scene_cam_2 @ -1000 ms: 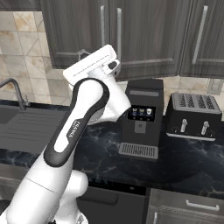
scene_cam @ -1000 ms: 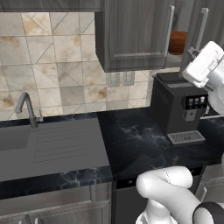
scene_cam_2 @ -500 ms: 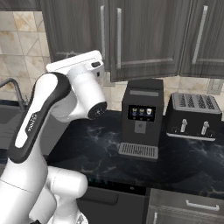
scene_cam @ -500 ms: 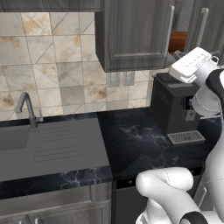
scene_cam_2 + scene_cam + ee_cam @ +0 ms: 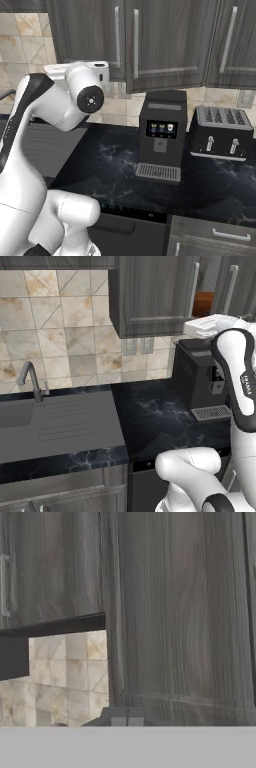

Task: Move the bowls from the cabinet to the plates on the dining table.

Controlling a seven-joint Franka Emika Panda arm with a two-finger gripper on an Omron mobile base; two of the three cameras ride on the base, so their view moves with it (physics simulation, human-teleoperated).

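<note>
Left base view shows the cabinet (image 5: 150, 296) up on the wall with one door standing ajar, and in the gap beside its silver handle sits the dark brown bowl (image 5: 203, 304), on a shelf inside. The white arm has swung across since a second ago: then its hand was off to the right of the coffee machine (image 5: 200, 381), and half a second ago it was already sliding left. Now the hand lies level in front of the cabinet's bottom edge, above the coffee machine's top, with the forearm bending down in front of the machine's right side.

From the right base view the change is plainer. Earlier the hand pointed up and right toward the doors; now it points left, flat, in front of the cabinet (image 5: 165, 40), and the round wrist joint faces me. The toaster (image 5: 222, 125) and the coffee machine (image 5: 161, 135) sit on the black counter (image 5: 115, 165) where they were.

Hand view looks straight at a wood-grain door of the cabinet (image 5: 180, 612) very close, with beige wall tiles (image 5: 70, 672) below its edge. The gripper (image 5: 127, 721) shows as two small dark tips pressed together at the bottom, closed with nothing between them.

The sink (image 5: 55, 421) and faucet (image 5: 31, 381) lie well left.
</note>
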